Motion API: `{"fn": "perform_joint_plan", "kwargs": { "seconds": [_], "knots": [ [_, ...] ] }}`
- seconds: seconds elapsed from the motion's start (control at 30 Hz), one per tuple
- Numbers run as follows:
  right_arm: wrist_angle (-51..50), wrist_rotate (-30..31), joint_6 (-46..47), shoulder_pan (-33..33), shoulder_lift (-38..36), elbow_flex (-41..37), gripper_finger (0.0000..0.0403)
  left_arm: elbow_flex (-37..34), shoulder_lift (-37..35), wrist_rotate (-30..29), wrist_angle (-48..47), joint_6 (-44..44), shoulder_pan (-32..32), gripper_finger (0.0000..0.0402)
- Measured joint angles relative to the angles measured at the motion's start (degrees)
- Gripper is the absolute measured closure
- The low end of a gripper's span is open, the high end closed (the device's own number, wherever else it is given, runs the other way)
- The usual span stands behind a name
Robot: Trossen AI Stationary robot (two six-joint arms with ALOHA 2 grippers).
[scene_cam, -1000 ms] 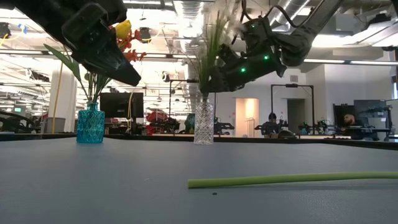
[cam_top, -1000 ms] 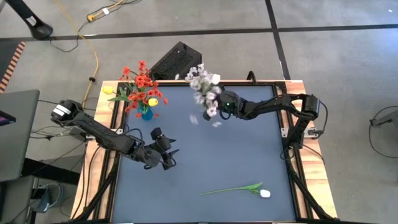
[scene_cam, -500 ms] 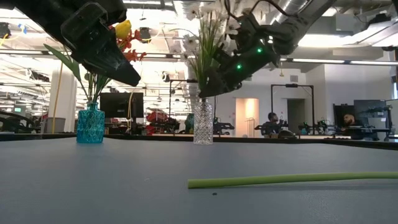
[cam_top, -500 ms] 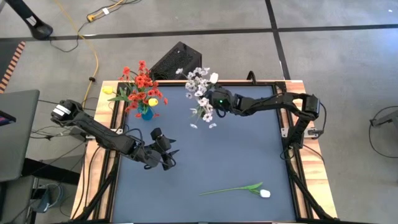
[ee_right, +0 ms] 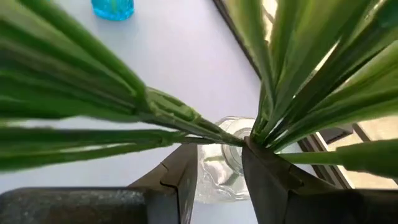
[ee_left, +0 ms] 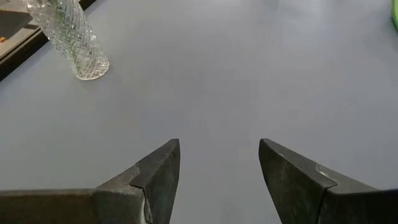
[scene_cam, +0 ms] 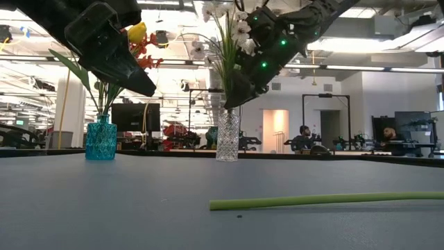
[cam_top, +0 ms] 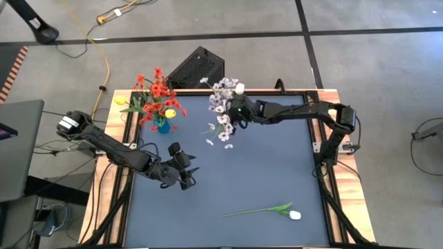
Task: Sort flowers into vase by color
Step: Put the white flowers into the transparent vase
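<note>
My right gripper [cam_top: 233,112] is over the table's far middle, part open around a spray of small white blossoms [cam_top: 221,104] with long green leaves. In the low view the spray [scene_cam: 225,42] stands nearly upright in a clear cut-glass vase [scene_cam: 227,135]. A blue vase [cam_top: 163,127] near the far left corner holds red blossoms and yellow buds. A white tulip [cam_top: 263,209] lies flat on the near right of the table. My left gripper [cam_top: 187,177] hangs open and empty above the left middle. My right gripper is part open around the spray's gathered stem [ee_right: 246,142] just below the leaves, at the fingertips. One fingertip [ee_right: 258,163] is against it. The fingers slant down at it from the table's right. The spray stands nearly upright, its lower end down inside the clear vase.
A black box [cam_top: 197,68] sits beyond the far edge. A laptop [cam_top: 17,149] stands off the left side. Raised rails [cam_top: 325,138] frame the table. The tulip's green stem [scene_cam: 326,200] crosses the near right.
My right gripper has shifted only a little, with the spray in the clear vase. The spray has stayed nearly upright, with its stem end inside the vase.
</note>
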Motion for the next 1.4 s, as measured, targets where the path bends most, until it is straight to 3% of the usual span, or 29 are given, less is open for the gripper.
{"fn": "perform_joint_plan", "kwargs": {
  "seconds": [0.2, 0.47, 0.87, 1.4],
  "knots": [
    [-6.04, -0.01, 0.66, 0.22, 0.02, 2.89, 0.0251, 0.00, 0.00, 0.39, -0.02, 0.69, 0.00, 0.0194],
    [-6.69, 0.03, 0.70, -0.16, 0.11, 4.04, 0.0251, 0.02, 0.00, 0.90, -0.04, 0.70, 0.00, 0.0194],
    [-12.59, 2.61, 9.89, -1.52, 0.11, 4.04, 0.0251, 0.02, 0.00, 1.96, -0.07, 0.23, 0.00, 0.0194],
    [-18.94, 5.19, 10.28, -0.98, -0.98, 4.09, 0.0251, 0.02, 0.00, 2.42, -0.02, -0.05, -0.02, 0.0194]
  ]
}}
